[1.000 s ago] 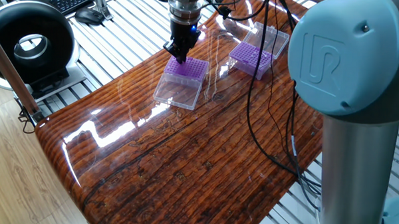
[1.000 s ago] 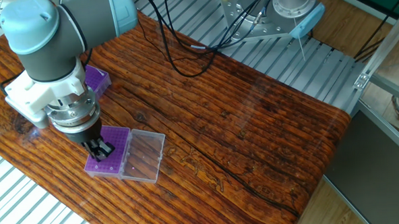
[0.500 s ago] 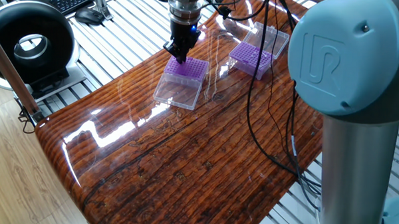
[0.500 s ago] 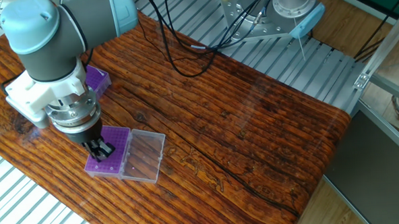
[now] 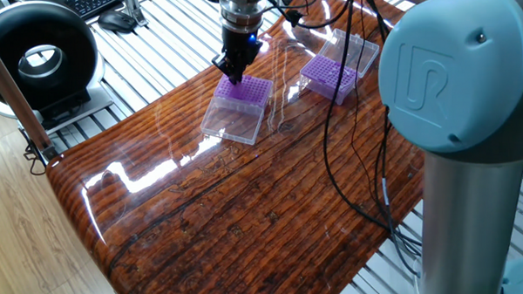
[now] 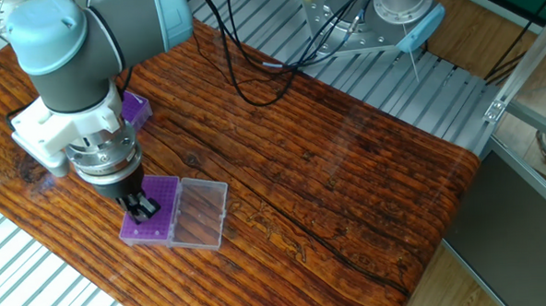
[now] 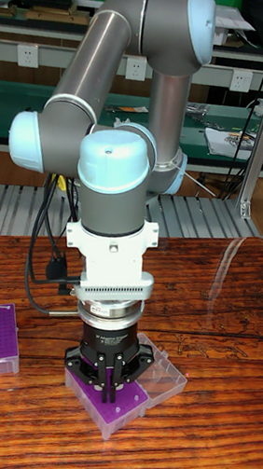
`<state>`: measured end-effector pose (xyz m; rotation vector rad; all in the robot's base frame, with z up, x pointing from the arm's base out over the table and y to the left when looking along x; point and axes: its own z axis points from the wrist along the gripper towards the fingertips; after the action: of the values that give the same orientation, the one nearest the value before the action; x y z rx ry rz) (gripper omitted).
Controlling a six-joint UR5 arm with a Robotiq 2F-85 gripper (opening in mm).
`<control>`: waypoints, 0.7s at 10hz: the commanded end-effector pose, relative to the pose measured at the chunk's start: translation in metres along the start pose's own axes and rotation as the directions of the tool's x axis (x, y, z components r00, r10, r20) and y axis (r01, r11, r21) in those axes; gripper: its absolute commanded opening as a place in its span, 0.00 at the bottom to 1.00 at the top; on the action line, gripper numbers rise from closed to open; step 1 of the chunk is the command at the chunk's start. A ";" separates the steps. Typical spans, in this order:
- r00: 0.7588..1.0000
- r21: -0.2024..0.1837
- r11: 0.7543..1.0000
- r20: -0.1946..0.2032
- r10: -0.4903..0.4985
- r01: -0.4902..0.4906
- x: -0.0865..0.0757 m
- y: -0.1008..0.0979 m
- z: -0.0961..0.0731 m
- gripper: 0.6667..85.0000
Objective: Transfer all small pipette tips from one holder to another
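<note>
Jaws (image 6: pixel 143 210) stand low over the near purple holder (image 6: pixel 152 223), fingers drawn close together. Whether they pinch a tip you cannot tell; any tip there is too small to resolve.

The small pipette tips (image 5: pixel 243 89) show only as a few pale nubs in the fine grid of holes on the holder's top face, directly under the jaws. That holder's clear hinged lid (image 6: pixel 202 213) lies flat open, just beside the jaws on the side away from the arm. The second purple holder (image 5: pixel 329 76) sits well apart from the jaws on the worktop (image 6: pixel 347 168), its own clear lid also open behind it.

Judgement: step in hand is a pick or seat at one grid position near the holder's edge.

- Keep the jaws plumb over the chosen hole; a tilted approach would likely knock neighbouring tips.
- Lift straight up until clear of the grid before you travel.
- Watch that the holder does not lift or slide with the jaws; it looks light and unclamped.
- Route the carry clear of the hanging black cables (image 5: pixel 349 144).
</note>
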<state>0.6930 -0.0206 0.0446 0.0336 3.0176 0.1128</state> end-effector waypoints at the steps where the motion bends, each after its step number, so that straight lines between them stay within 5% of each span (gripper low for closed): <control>1: 1.000 -0.015 1.000 0.004 0.019 -0.019 -0.001 0.003 -0.002 0.12; 7: 0.998 0.002 0.998 0.005 0.055 -0.055 -0.005 0.000 -0.003 0.00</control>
<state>0.6950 -0.0228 0.0470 0.0826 3.0183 0.1090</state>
